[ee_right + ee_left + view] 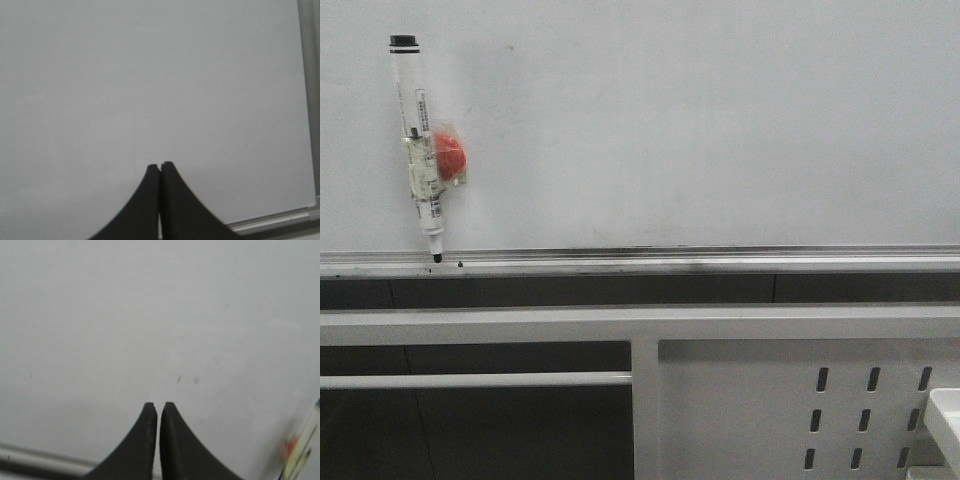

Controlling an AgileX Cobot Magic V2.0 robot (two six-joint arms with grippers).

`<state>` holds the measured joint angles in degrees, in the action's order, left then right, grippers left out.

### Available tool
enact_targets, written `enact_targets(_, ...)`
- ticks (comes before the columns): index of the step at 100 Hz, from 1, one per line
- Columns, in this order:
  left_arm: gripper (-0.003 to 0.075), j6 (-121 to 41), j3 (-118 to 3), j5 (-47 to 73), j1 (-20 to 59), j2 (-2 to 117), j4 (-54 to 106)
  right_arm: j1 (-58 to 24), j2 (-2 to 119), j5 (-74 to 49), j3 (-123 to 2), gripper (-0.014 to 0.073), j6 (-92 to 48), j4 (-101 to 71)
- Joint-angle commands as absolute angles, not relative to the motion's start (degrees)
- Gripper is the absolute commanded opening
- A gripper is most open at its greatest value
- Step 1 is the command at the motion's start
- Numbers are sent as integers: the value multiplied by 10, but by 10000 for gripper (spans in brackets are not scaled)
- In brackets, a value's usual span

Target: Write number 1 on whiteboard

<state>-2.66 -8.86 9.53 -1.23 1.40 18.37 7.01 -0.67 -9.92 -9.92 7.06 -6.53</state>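
The whiteboard (700, 120) fills the upper front view, white and glossy, with a silver rail (720, 262) along its bottom edge. No black stroke of the number 1 shows on it. A marker pen (420, 150) with a black cap, a taped block and a red piece stands tip down on the rail at the left; its blurred edge shows in the left wrist view (302, 450). My left gripper (156, 405) is shut and empty, facing the board. My right gripper (160, 164) is shut and empty, facing the board near its right frame edge (310, 100). Neither gripper shows in the front view.
A white perforated metal frame panel (800, 400) and white crossbars (470, 380) stand below the rail. A white object's corner (945, 420) sits at the lower right. Small grey specks (187, 380) mark the board in the left wrist view.
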Motion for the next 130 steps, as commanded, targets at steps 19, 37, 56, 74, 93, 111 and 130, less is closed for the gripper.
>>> enact_targets(19,-20,-27,-144,-96,-8,41,204,73,38,-45,-181,-69,79,-76)
enact_targets(37,94,-27,-144,49,-8,65,219,73,54,-164,-190,-69,79,-90)
enact_targets(56,515,-27,-136,66,-8,96,302,73,62,-168,-170,-69,79,-89)
enact_targets(74,524,-47,-119,-26,-8,152,285,45,68,-170,-165,-69,79,-109)
enact_targets(93,369,-56,-131,-25,35,198,196,11,79,-171,-166,-69,79,-110)
enact_targets(111,369,-56,-131,-67,159,221,79,0,79,-175,-166,-69,79,-111)
enact_targets(130,369,-55,-106,-161,296,272,79,0,79,-176,-166,-69,79,-111)
